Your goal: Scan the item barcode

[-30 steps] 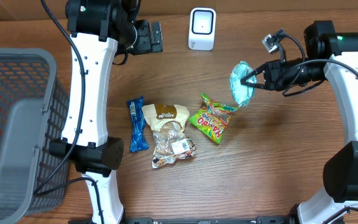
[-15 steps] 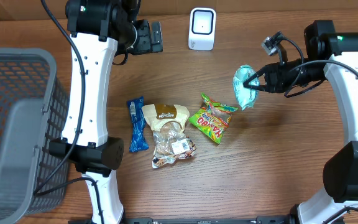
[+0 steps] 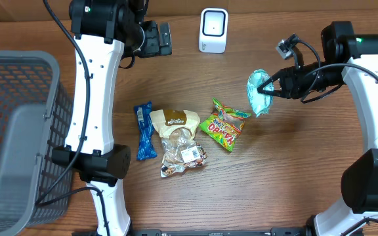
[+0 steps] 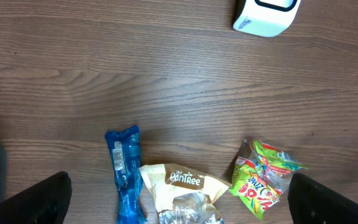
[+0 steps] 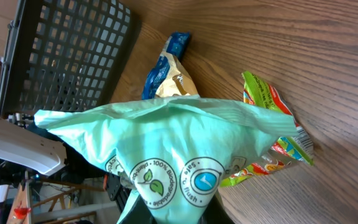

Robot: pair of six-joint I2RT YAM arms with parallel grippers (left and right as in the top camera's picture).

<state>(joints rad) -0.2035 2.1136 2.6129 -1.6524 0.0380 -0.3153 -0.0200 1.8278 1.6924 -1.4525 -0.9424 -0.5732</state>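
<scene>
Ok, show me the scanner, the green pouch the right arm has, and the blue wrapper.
scanner (image 3: 213, 29), overhead view, middle of its body.
green pouch (image 5: 179, 155), right wrist view, centre of its printed side.
blue wrapper (image 4: 123, 168), left wrist view, middle of the pack.

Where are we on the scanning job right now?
Done: the right claw holds the mint pouch clear of the table. In hand: the pouch hangs right of the white scanner, not yet in front of it. Remaining: present its barcode; the blue wrapper, tan bag and candy bag lie unpicked. The left claw is open, idle.
</scene>
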